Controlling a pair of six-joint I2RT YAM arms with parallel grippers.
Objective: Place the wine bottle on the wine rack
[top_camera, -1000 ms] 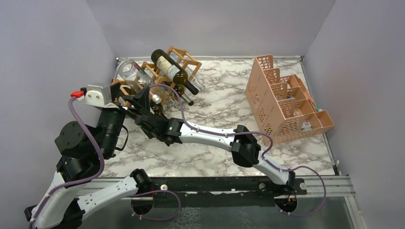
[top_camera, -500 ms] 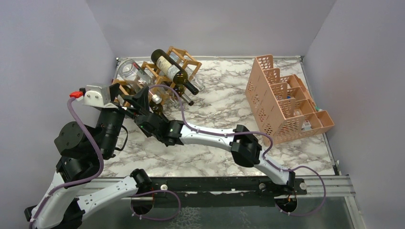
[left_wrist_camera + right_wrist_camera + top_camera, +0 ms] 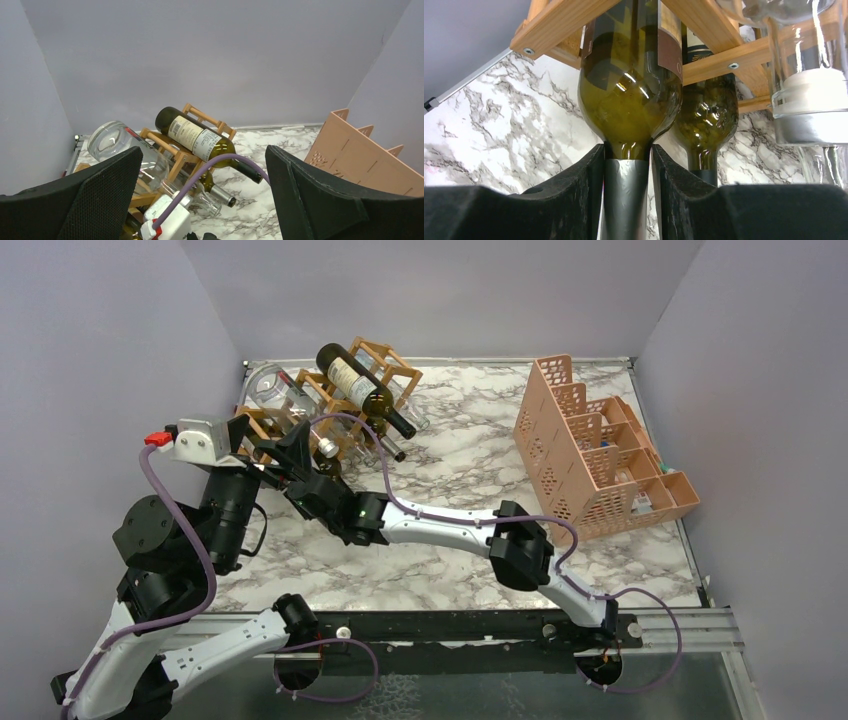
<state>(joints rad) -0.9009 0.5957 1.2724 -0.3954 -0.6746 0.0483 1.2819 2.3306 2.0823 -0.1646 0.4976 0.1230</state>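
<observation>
The right gripper (image 3: pixel 628 160) is pinched narrowly around the foil neck of the green wine bottle (image 3: pixel 631 90). The bottle's long axis runs straight away from the fingers into a lower cell of the wooden wine rack (image 3: pixel 559 25), its body already between the sticks. The left gripper (image 3: pixel 203 165) hangs beside the rack, spread wide and holding nothing. Compared with a second earlier, almost nothing differs: the right elbow has crept slightly away from the rack.
</observation>
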